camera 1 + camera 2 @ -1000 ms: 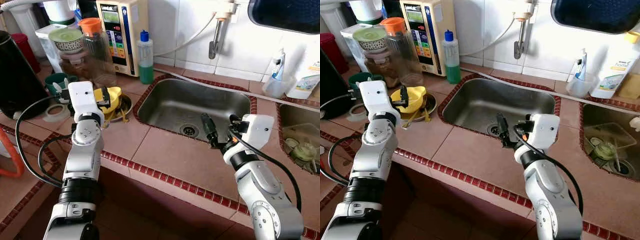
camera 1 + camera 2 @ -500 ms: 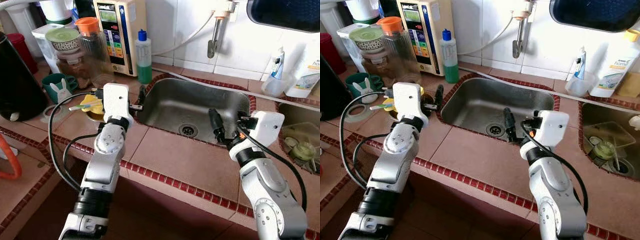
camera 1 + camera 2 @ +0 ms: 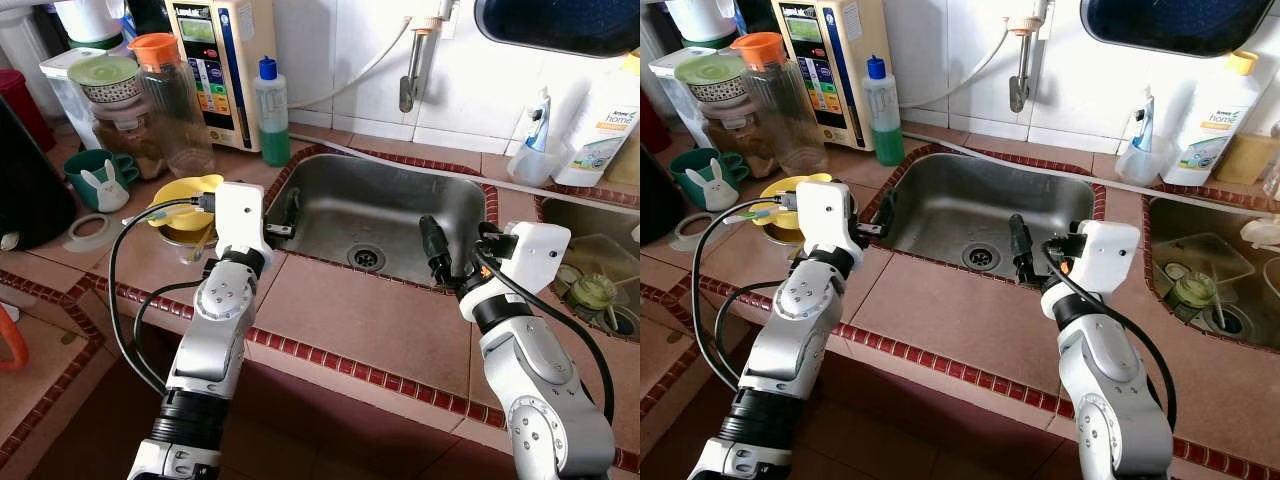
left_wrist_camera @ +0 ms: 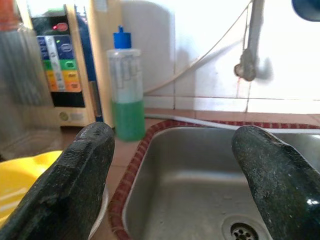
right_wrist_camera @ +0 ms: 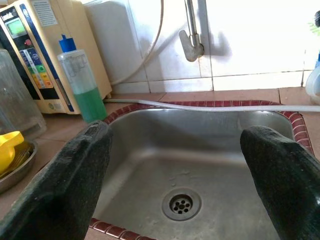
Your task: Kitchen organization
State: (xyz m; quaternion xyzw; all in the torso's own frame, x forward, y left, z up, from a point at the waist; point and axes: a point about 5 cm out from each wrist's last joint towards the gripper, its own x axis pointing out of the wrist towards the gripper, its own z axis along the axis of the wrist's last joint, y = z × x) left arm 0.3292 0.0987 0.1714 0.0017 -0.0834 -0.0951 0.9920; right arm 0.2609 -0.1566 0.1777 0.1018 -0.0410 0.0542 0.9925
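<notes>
Both my grippers hang over the steel sink (image 3: 400,200). My left gripper (image 3: 283,212) is at the sink's left rim, open, with nothing between its black fingers (image 4: 80,175). Just left of its wrist, a yellow bowl (image 3: 183,197) sits in a metal dish. My right gripper (image 3: 458,248) is above the sink's front right edge, open and empty, and in its wrist view the drain (image 5: 181,203) lies between its fingers (image 5: 75,185). A green soap bottle (image 3: 270,110) stands behind the sink's left corner.
A water purifier (image 3: 210,55), a glass jar with an orange lid (image 3: 165,95), a green bunny mug (image 3: 95,180) and a black kettle (image 3: 25,185) crowd the left counter. The tap (image 3: 412,75) hangs above the sink. A second sink (image 3: 600,290) holds dishes at the right.
My left arm has swung right, from the yellow bowl to the sink's left rim. The right gripper has hardly moved. The camera has shifted a little.
</notes>
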